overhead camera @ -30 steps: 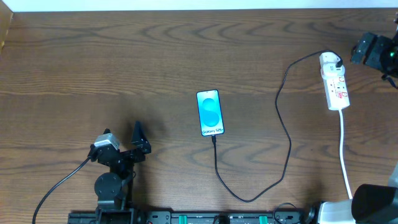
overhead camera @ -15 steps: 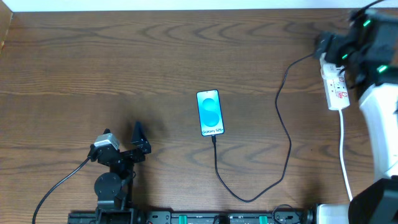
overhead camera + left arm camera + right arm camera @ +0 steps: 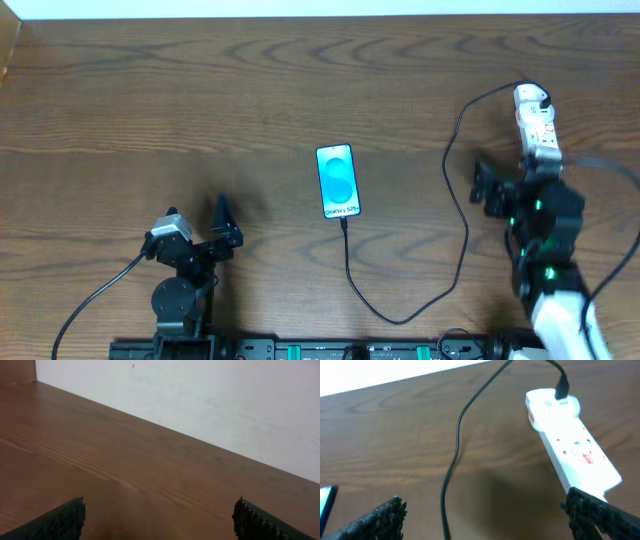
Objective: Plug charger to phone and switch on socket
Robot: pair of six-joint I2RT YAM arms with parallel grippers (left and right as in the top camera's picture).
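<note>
Wooden table (image 3: 150,80) carries the phone (image 3: 338,181), the charger (image 3: 458,435) tip touching it. Left fingers (image 3: 55,522) and right fingers (image 3: 375,519) stand wide open, empty.

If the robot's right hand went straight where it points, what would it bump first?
Probably the bare table, in the gap between the charger cable and the socket. One finger of the right hand sits near the socket's end, so it might brush that; depth is unclear.

Dark brown wooden table (image 3: 200,80) with wavy grain running left to right, plain white wall (image 3: 200,390) along its far edge, soft even light, no hard shadows
</note>
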